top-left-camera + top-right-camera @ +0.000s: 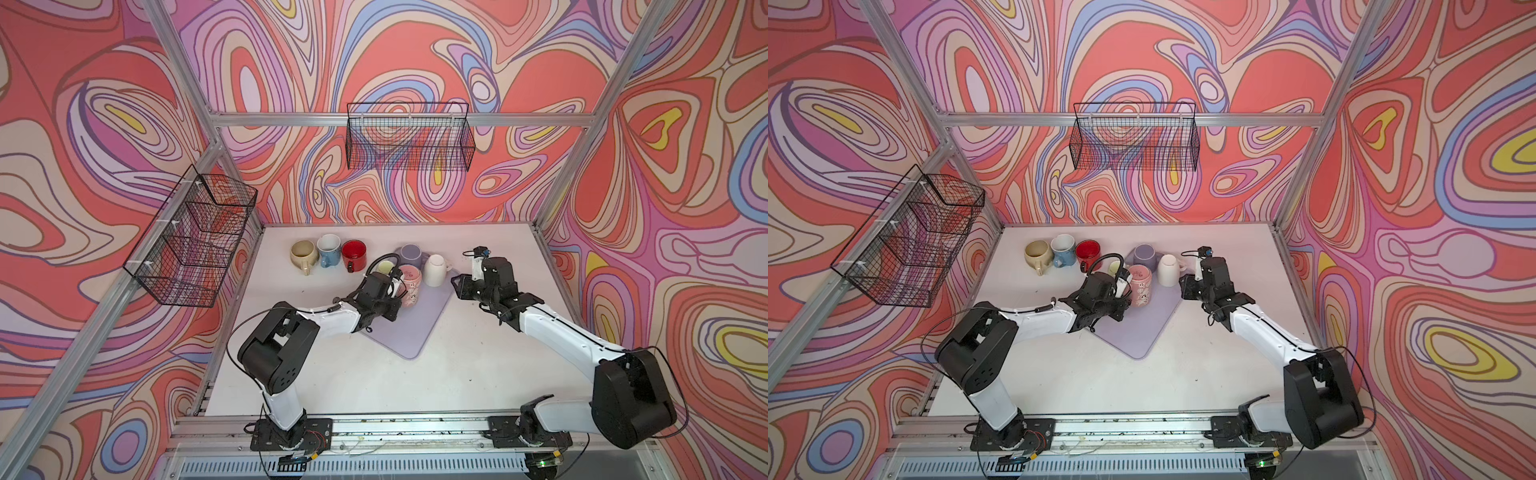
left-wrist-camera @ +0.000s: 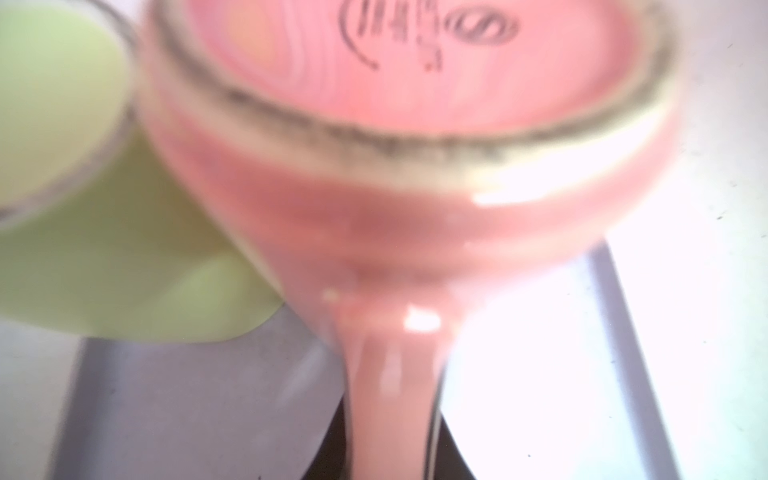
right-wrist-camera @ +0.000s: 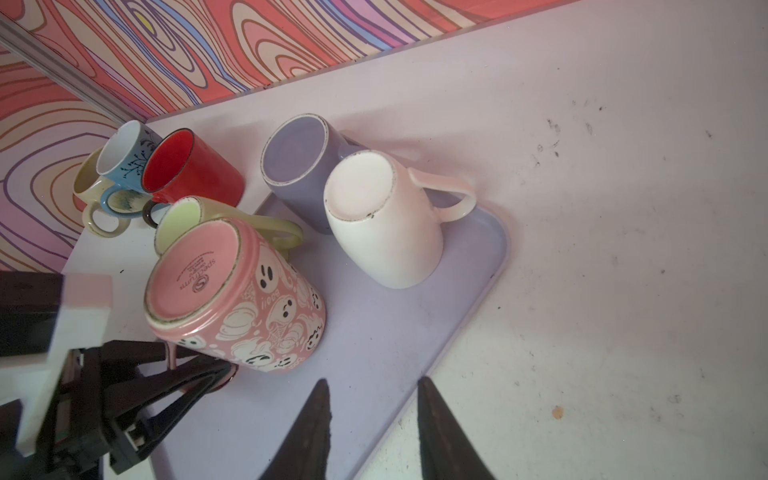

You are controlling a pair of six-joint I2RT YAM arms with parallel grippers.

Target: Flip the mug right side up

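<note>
A pink mug [image 1: 410, 287] [image 1: 1140, 287] [image 3: 237, 299] with white ghost prints stands bottom up on the lavender mat [image 1: 399, 338] [image 3: 374, 353]. In the left wrist view its printed base [image 2: 415, 83] fills the frame, and its handle [image 2: 395, 395] runs down between the dark fingers. My left gripper [image 1: 397, 291] [image 1: 1126, 292] [image 2: 392, 457] [image 3: 199, 370] is shut on that handle. My right gripper [image 1: 457, 286] [image 1: 1183, 284] [image 3: 372, 384] is open and empty over the mat's right edge, short of the pink mug.
Touching the pink mug is a green mug [image 1: 385, 267] [image 3: 183, 218]. A lavender mug [image 3: 299, 166] and a white mug [image 1: 436, 270] [image 3: 386, 224] stand bottom up on the mat. Beige [image 1: 302, 252], blue [image 1: 329, 248] and red [image 1: 354, 253] mugs stand upright at the back left. Wire baskets [image 1: 409, 137] hang on the walls.
</note>
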